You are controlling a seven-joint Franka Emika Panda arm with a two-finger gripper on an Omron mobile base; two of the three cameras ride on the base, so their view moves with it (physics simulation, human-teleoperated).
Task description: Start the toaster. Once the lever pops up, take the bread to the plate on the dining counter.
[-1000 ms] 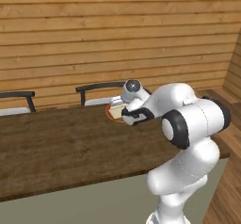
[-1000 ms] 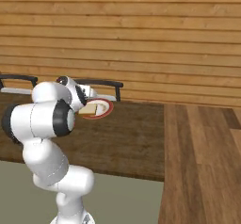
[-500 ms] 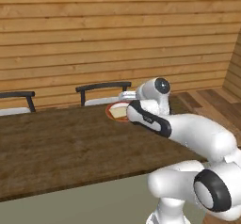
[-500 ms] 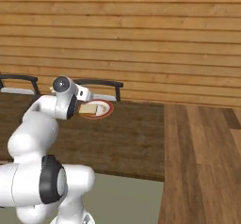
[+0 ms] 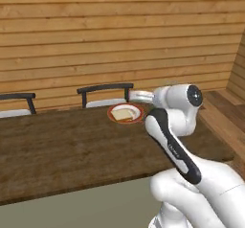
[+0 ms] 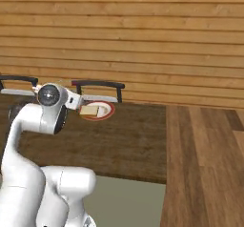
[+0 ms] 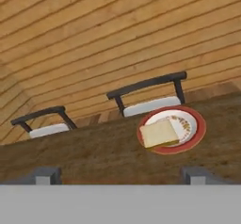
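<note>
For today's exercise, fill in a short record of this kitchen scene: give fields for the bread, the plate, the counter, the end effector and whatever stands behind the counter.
bread: lies on the plate, toward one side, overlapping its rim
plate: red-rimmed, on the dining counter near its far edge
dining counter: dark wood-grain top
end effector: open, holding nothing, drawn back from the plate
chairs: two dark-backed chairs behind the counter

My counter (image 7: 70, 157) looks like dark, matt wood grain, and the wall (image 5: 119, 35) behind it is paler planking. The plate (image 7: 197, 129) at the far edge looks smooth and glazed; the bread (image 7: 158, 133) looks dull and soft.
</note>
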